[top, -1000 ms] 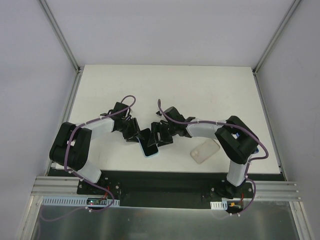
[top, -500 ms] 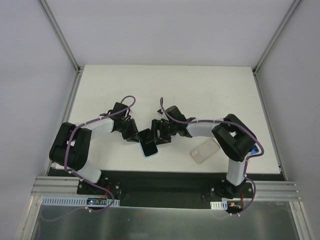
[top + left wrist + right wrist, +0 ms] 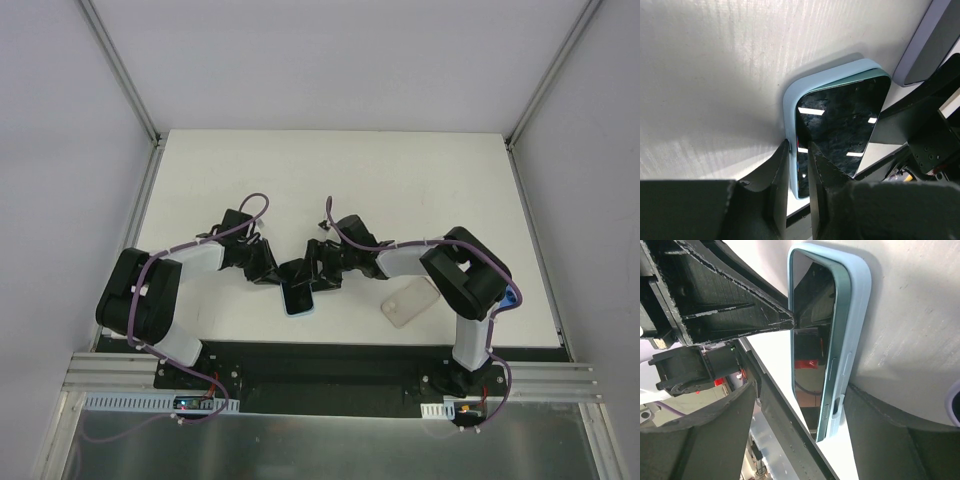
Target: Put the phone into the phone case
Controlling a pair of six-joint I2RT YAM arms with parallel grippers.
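Observation:
The phone (image 3: 297, 294) lies screen up in a light blue case (image 3: 301, 311) at the front middle of the table. In the left wrist view my left gripper (image 3: 799, 150) is shut on the long edge of the case (image 3: 789, 102) and phone (image 3: 840, 120), one finger on the screen. In the right wrist view the phone (image 3: 810, 340) sits tilted, one long side raised above the case (image 3: 857, 315). My right gripper (image 3: 802, 390) is open and straddles the phone's end, one finger (image 3: 880, 415) against the case side. From above, the left gripper (image 3: 277, 272) and the right gripper (image 3: 319, 274) flank the phone.
A second, pale translucent case (image 3: 410, 301) lies on the white table (image 3: 400, 180) to the right of the phone, near the front edge. Another case, dark inside, shows as a lavender rim in the left wrist view (image 3: 935, 40). Grey walls bound the table on three sides.
Both grippers have drawn slightly closer round the phone. The right arm's elbow has shifted a little left. The phone and case have barely moved.

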